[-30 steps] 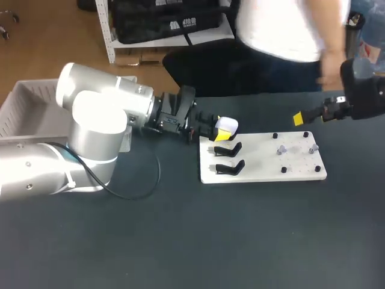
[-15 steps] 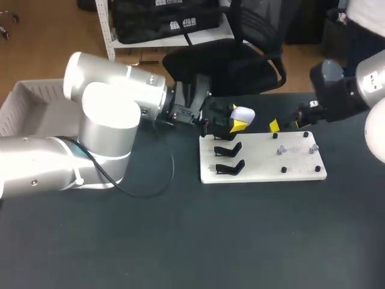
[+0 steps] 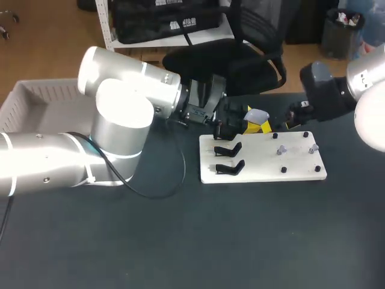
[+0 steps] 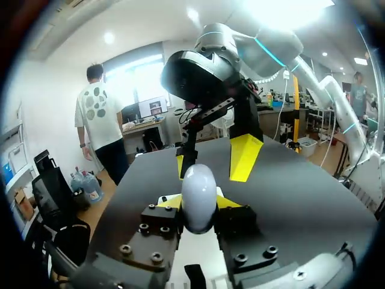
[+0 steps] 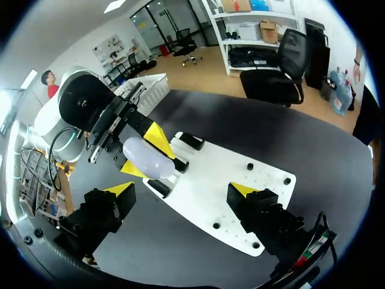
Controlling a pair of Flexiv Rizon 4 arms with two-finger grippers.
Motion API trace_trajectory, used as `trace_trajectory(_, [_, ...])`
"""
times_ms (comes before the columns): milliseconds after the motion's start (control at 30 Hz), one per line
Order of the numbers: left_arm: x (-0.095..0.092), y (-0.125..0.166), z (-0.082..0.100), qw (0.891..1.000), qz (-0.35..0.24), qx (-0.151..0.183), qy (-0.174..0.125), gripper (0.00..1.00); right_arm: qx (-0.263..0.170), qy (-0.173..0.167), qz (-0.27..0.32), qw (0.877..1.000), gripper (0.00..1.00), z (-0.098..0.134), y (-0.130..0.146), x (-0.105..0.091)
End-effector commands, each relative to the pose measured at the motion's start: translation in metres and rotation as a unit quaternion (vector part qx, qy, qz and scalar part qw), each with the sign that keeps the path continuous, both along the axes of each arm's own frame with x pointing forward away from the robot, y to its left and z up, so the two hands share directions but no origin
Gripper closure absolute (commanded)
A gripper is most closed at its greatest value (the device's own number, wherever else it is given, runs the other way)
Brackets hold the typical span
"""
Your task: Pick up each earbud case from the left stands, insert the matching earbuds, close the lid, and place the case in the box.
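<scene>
- The white box (image 3: 27,102) sat at the upper left of the frame, by the far left end of the dark counter (image 3: 180,241).
- My left arm (image 3: 114,126) came in from the left and lay across to the upper middle.
- The left claw (image 3: 251,122) was clamped on the rounded white earbud case (image 3: 257,115), with a yellow tip pressed on each side. That put the case in the upper middle, just past the middle of the white board's top edge.
- Two black stands (image 3: 229,149) sat one below the other at the board's left end.
- Two small greyish earbuds (image 3: 281,149) sat on the board's right half, too tiny to make out much.
- The right claw (image 5: 180,189) was at the upper right with its fingers spread wide and gripping nothing. The case was just ahead of it.
</scene>
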State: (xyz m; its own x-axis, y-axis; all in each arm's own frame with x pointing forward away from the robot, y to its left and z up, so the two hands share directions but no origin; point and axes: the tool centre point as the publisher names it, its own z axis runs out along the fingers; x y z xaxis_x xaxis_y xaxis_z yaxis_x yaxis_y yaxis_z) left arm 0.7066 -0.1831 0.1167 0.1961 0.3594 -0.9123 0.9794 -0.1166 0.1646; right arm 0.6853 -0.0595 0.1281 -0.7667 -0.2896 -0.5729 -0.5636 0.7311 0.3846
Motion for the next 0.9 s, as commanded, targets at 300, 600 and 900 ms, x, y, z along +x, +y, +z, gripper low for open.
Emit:
trace_trajectory(300, [-0.001, -0.006, 0.000, 1.000, -0.013, 0.000, 0.004, 1.00, 0.000, -0.002, 0.002, 1.000, 0.00, 0.002, -0.003, 0.007])
trace_trajectory(600, [-0.007, -0.004, -0.001, 1.000, -0.024, -0.007, 0.011, 1.00, -0.004, -0.006, -0.001, 1.000, 0.00, 0.004, -0.006, 0.011])
trace_trajectory(900, [-0.012, -0.001, -0.003, 0.999, -0.021, -0.024, 0.018, 1.00, -0.025, -0.022, -0.012, 0.999, 0.00, 0.015, -0.018, 0.013])
